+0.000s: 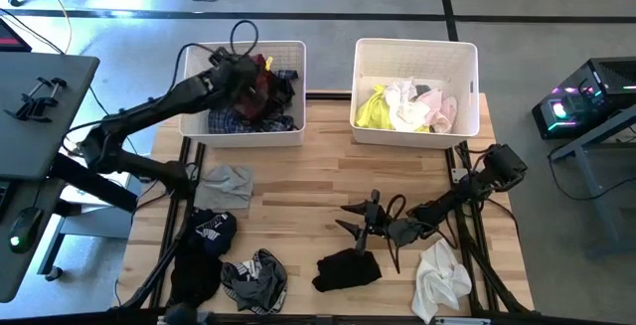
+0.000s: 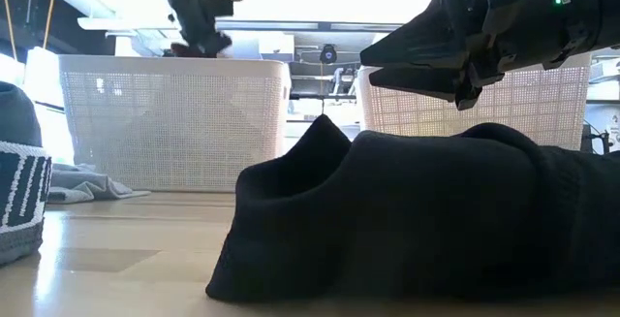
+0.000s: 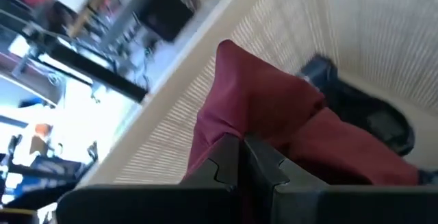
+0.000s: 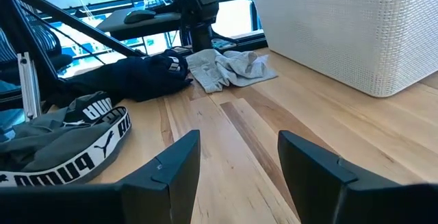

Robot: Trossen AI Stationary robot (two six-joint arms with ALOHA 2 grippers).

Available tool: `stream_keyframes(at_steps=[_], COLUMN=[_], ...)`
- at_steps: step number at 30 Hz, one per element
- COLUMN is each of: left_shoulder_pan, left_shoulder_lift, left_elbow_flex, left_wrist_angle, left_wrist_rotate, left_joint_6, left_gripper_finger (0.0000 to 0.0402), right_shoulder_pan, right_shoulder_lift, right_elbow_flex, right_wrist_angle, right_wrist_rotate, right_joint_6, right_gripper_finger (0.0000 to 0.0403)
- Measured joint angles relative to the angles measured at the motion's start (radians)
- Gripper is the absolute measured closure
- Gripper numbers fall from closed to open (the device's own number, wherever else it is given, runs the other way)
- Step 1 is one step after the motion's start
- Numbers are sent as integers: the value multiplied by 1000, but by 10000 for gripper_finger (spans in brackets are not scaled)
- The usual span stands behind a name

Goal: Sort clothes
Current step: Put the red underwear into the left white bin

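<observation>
While the left gripper [image 1: 260, 67] hangs over the left bin [image 1: 294, 55] at the table's far edge, its jaws are pinched tight on a maroon garment [image 3: 274, 114], which drapes down inside the bin's white lattice wall. That bin already carries dark pieces, a blue plaid one [image 1: 234, 121] among them. Over at the far right corner, the right bin [image 1: 415, 49] holds the light stuff: a neon yellow garment [image 1: 373, 108], white and pale pink pieces [image 1: 422, 106] beside it.

Down near the front edge, the right gripper [image 1: 360, 220] hovers with its jaws spread wide and nothing between them, just above and beside a black garment [image 1: 348, 268] lying flat on the wooden table [image 1: 318, 186]. From the low view that black piece fills the foreground, the open fingers [image 2: 417, 50] poised over it, not touching.

Still loose on the table: a white garment [image 1: 442, 280] near the front right corner, a grey one [image 1: 229, 186] toward the left edge, a black garment with white lettering [image 1: 211, 231] in front of it, and a grey piece with a lettered waistband [image 1: 255, 280] at the front edge.
</observation>
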Motion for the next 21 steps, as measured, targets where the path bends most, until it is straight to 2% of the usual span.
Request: stream_keyframes(at_steps=[6,13,21], left_shoulder_pan=[63,72,87], left_shoulder_lift=[132,257,315], left_elbow_flex=[0,0,0], left_wrist_angle=[-15,-46,-32], left_wrist_rotate=[98,96,133], left_joint_6=[-50,-78,-85], left_gripper_finger=[401,401,391], right_shoulder_pan=[0,0,0], right_shoulder_lift=[0,0,0], right_elbow_flex=[0,0,0], right_wrist_angle=[-4,-6,-35], right_wrist_rotate=[0,-6,-11], right_joint_6=[1,2,47], right_gripper_finger=[218,218,218])
